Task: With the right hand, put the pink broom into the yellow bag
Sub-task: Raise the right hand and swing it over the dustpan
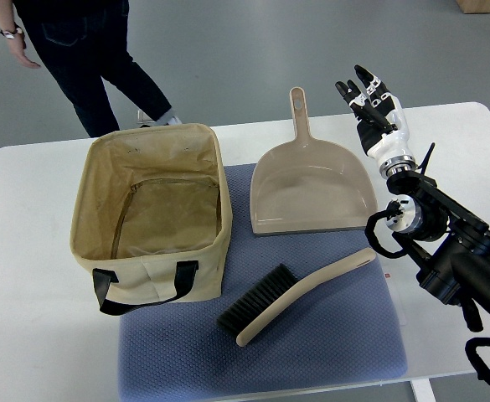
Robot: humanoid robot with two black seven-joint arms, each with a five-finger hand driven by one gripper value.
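Observation:
The pink-beige broom (299,293) lies on the blue mat, its black bristles at the lower left and its handle reaching up to the right. The yellow bag (152,268) stands open on the left part of the table, with nothing inside and black handles in front. My right hand (368,94) is raised above the table's far right side, beyond the dustpan, fingers spread and holding nothing. It is well away from the broom. The left arm does not show.
A beige dustpan (312,188) lies on the mat behind the broom, handle pointing away. The blue mat (328,343) covers the white table's (27,335) middle. A person in dark clothes (85,50) stands beyond the far left edge.

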